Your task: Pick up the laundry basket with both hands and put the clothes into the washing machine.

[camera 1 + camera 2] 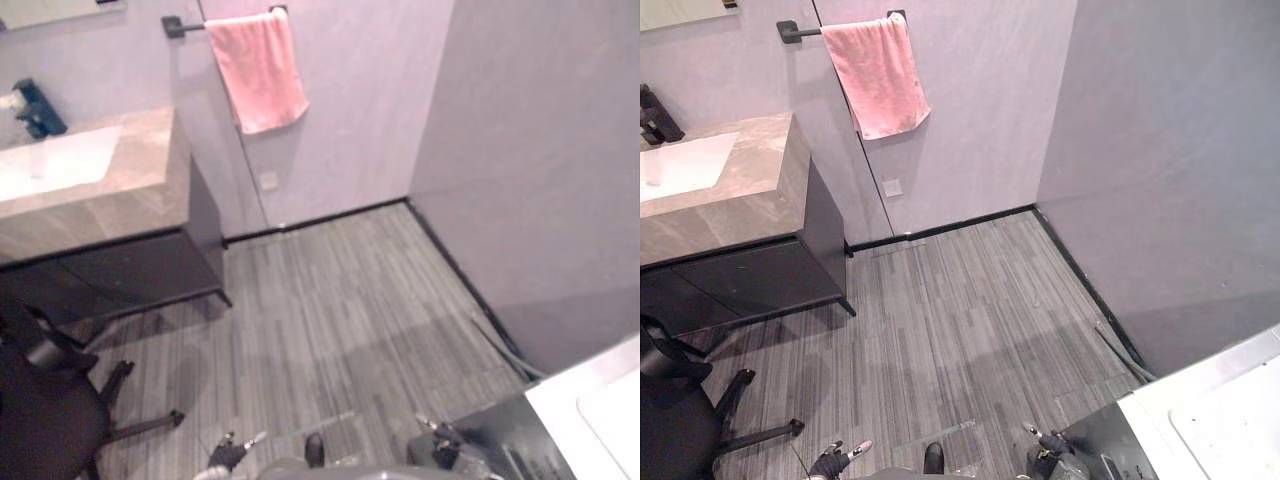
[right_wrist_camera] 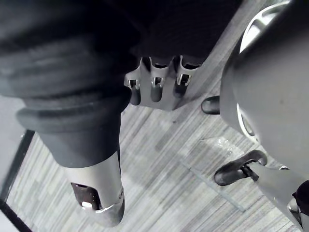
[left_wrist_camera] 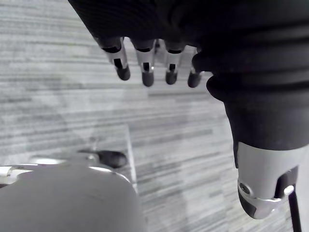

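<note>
The washing machine [image 1: 598, 402] shows as a white top with a dark front at the lower right corner, against the grey wall. My left hand [image 1: 232, 452] hangs low at the bottom edge, over the striped floor. My right hand [image 1: 441, 441] hangs at the bottom right, just left of the machine's dark front. In the left wrist view the fingers [image 3: 146, 68] point down, relaxed, with nothing between them and the thumb [image 3: 263, 186]. The right wrist view shows the same: loose fingers [image 2: 155, 88] and thumb [image 2: 99, 195] over bare floor.
A stone-topped vanity [image 1: 120, 195] with a white sink [image 1: 50, 160] stands at the left. A pink towel [image 1: 258, 70] hangs on a wall rail. A black office chair [image 1: 45, 405] sits at the lower left. Grey plank floor [image 1: 340, 320] stretches ahead.
</note>
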Controlling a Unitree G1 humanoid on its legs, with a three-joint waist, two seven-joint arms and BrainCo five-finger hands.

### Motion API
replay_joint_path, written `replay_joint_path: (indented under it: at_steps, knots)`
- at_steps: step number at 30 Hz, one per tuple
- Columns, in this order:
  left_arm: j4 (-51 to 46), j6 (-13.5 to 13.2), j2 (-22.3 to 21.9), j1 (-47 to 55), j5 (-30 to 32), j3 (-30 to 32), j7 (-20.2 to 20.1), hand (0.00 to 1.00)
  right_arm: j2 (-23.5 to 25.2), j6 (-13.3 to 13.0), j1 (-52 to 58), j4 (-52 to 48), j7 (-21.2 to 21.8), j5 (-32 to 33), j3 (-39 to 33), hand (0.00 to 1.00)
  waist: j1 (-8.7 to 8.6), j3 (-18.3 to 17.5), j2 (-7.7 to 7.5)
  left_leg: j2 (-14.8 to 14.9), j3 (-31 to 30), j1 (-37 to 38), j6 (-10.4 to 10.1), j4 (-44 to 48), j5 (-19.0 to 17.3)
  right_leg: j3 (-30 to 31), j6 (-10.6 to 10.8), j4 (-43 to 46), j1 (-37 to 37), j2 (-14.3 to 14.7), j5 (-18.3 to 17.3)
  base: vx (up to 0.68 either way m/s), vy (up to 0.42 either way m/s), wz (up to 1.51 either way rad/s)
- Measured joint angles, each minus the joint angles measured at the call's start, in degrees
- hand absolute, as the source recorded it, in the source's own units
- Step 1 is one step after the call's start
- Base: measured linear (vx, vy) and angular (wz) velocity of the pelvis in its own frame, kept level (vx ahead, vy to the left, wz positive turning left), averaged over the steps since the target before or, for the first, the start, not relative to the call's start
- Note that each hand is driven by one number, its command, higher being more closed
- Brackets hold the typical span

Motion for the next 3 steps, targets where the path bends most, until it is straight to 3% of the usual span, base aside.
replay_joint_path:
  at_steps: [3]
  knots:
    - [0.57, -0.01, -0.54, -0.09, -0.21, 1.7, -0.44, 0.0, 0.02, -0.02, 0.23, -0.03, 0.02, -0.36, 0.05, 0.0, 0.08, -0.12, -0.26, -0.11, 0.83, -0.18, 0.3, 0.0, -0.2, 0.44, 0.59, -0.84, 0.12, 0.15, 0.35, 0.03, 0.016, -0.02]
